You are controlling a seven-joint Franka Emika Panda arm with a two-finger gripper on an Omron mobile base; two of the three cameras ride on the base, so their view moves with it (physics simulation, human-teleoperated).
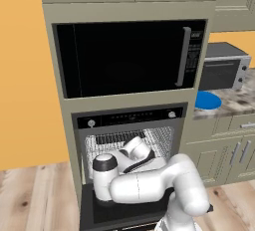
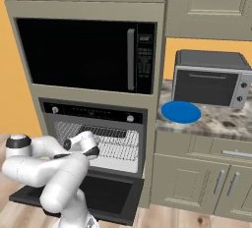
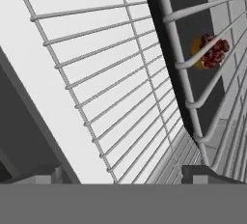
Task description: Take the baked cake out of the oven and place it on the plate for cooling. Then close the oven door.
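One cake [image 3: 211, 51]; one plate [image 2: 180, 112]; claw [image 3: 123, 175] open

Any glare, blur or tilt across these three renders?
Left base view: flat light, sharp, black microwave door glare-free. Right base view: same, round blue plate evenly lit. Hand view: strongly rolled, silver wire rack slanting, small reddish-brown cake slightly soft.

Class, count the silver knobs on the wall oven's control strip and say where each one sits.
2. One knob is at the left end of the oven control strip, the other knob at the right end. The arm hides none of the strip.
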